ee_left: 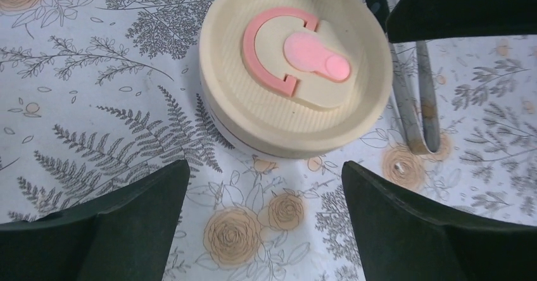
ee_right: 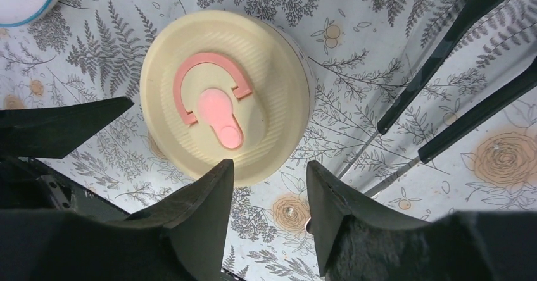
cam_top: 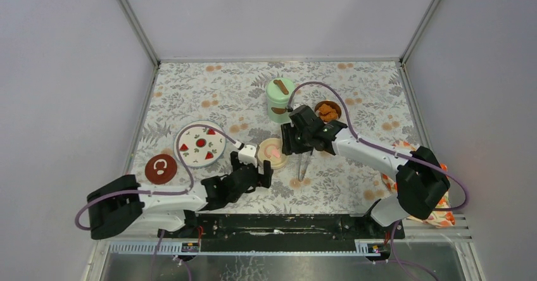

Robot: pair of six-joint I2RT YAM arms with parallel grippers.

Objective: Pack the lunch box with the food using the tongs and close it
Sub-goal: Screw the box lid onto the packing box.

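Cream plastic fills both wrist views: the cream-lidded bowl point(ee_left: 253, 119), with a pink handle point(ee_left: 294, 56) moulded into its lid, is set on the flower-patterned surface point(cam_top: 354, 167) near the middle of the near half, between the two arms. The left tool point(ee_left: 266, 230) is held just short of the bowl on its near side. Its jaws are spread wide and nothing is held or touched between them. The right tool point(ee_right: 269, 224) is held above the bowl's far right edge, its jaws parted with a clear gap, and nothing is gripped there either. The tongs point(ee_right: 437, 66) are seen just to the right of the bowl, outside the right tool's fingers. Their dark arms run down to slim metal tips that rest on the surface beside the bowl. Whether their upper end is touched by the right tool cannot be told. Farther back, the mint-green jar point(cam_top: 280, 100) is stood upright with its brown-knobbed lid on. An open steel bowl point(cam_top: 328, 111) holding orange fried chunks point(cam_top: 327, 110) is placed just to its right. The dark-red lid point(cam_top: 161, 168) is laid flat at the left, near the left arm. The plate point(cam_top: 201, 144) with red fruit pictures is found just beside it, towards the centre.
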